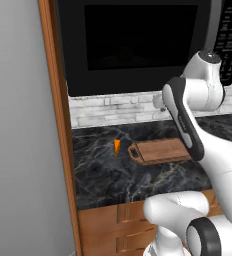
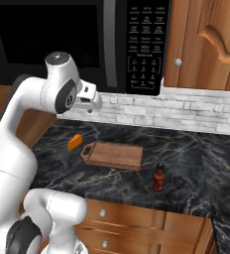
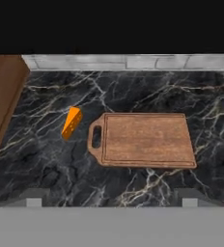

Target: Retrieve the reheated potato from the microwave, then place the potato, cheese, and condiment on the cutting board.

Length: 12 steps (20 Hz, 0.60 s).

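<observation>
Worktop (image 2: 196, 168): black marble with pale veins, running under the wall units; bare stone lies around every item on it.
Cutting board (image 3: 145, 140): flat on the worktop, handle with its hole towards the cheese; nothing lies on it.
Cheese (image 3: 71, 122): orange wedge on the stone just beside the board's handle end, not touching it.
Condiment (image 2: 159, 177): red bottle with a black cap, upright on the worktop near the board's front corner, on the side away from the cheese.
Microwave (image 1: 133, 45): black, mounted above the worktop; its dark glass door is shut and the inside cannot be made out. The keypad (image 2: 145, 47) sits right of the grey handle.
Potato: cannot tell where it is behind the dark glass.
Backsplash (image 2: 186, 116): pale grey brick between worktop and microwave.
Cabinets (image 2: 206, 39): warm brown wood beside the microwave, with drawers (image 2: 137, 223) of the same wood under the worktop.
Wall (image 1: 18, 125): plain grey, left of a wooden side panel.
Gripper (image 2: 89, 99): held above the worktop, looking down on board and cheese; fingers spread wide, holding nothing.
</observation>
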### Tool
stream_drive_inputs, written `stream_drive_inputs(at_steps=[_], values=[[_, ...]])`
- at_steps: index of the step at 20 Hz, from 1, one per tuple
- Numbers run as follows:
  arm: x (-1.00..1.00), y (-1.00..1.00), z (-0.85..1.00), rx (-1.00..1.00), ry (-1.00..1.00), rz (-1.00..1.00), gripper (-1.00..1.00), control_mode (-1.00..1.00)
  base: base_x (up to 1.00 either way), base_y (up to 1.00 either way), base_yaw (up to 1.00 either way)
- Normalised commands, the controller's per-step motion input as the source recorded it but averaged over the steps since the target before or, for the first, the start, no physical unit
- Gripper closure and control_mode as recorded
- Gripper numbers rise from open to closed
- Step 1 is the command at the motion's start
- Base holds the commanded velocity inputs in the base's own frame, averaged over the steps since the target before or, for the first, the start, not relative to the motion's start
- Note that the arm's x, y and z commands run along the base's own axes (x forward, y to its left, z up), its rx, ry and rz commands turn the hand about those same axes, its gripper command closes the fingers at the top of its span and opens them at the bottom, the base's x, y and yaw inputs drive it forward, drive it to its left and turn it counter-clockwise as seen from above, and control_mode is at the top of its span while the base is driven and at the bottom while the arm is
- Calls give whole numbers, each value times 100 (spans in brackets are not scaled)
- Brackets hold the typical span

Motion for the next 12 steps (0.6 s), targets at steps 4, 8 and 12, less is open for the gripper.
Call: stream_drive_inputs(at_steps=[4,8,12], values=[[-4,-63,65,-13,-43,-8,-100,-100,0,0,0],[0,-64,71,-10,-27,-13,-100,-100,0,0,0],[0,-51,69,0,-18,-11,-100,-100,0,0,0]])
